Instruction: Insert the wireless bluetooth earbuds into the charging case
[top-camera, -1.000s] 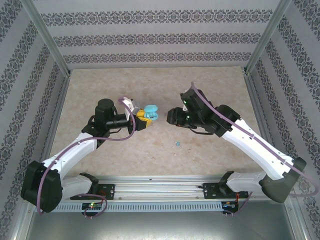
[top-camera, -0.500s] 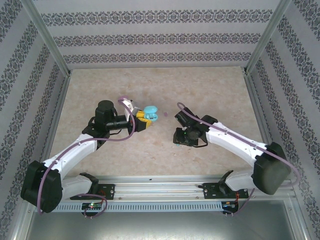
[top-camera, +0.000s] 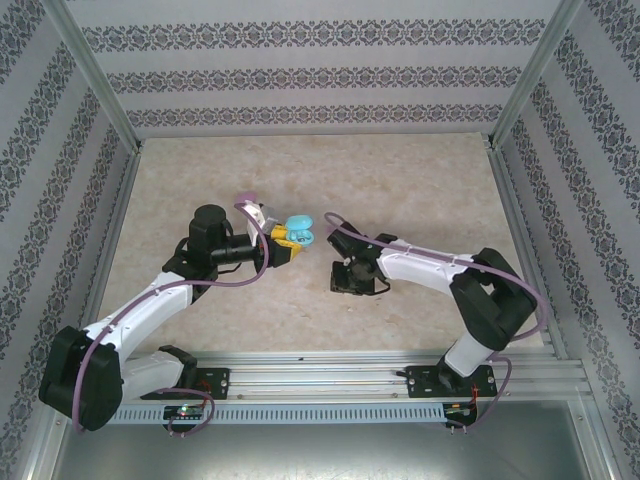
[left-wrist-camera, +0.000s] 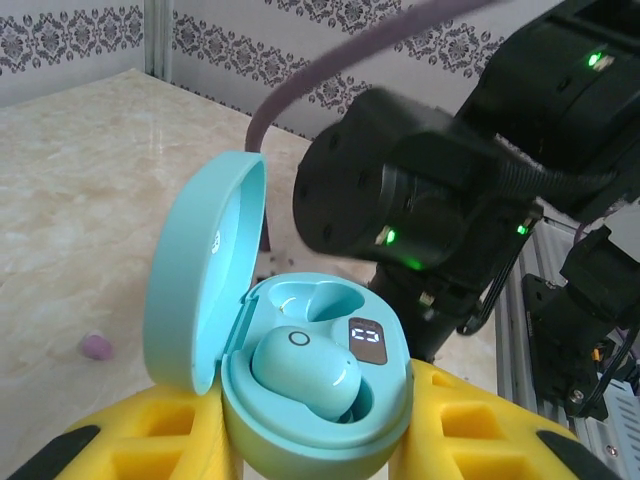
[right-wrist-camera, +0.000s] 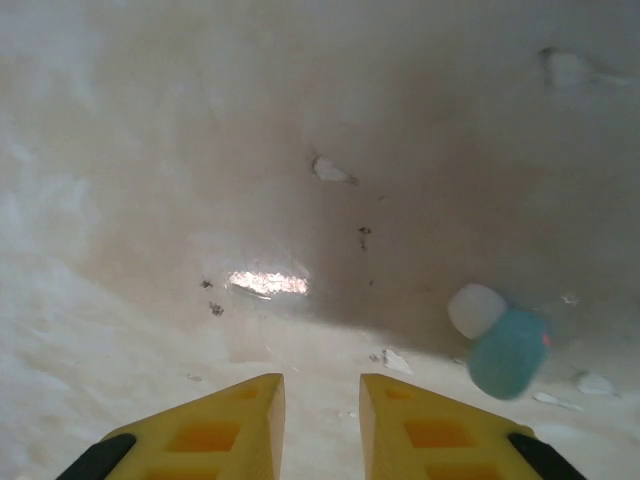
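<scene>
- Having been swung down to the table (right-wrist-camera: 200, 150), the right claw (right-wrist-camera: 320, 392) is held parted and empty; the loose blue earbud (right-wrist-camera: 508, 352) lies just right of it, so pickup is judged next.
- One open case (left-wrist-camera: 200, 280) is clamped by the left claw (top-camera: 285, 242).
- Two blue earbuds are counted, the second earbud (left-wrist-camera: 305, 375) seated in the case; one pink earbud (left-wrist-camera: 97, 346) lies on the table.

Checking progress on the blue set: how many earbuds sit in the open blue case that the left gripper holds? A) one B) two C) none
A: the left wrist view shows one blue earbud seated in the case, with the slot beside it empty.
</scene>
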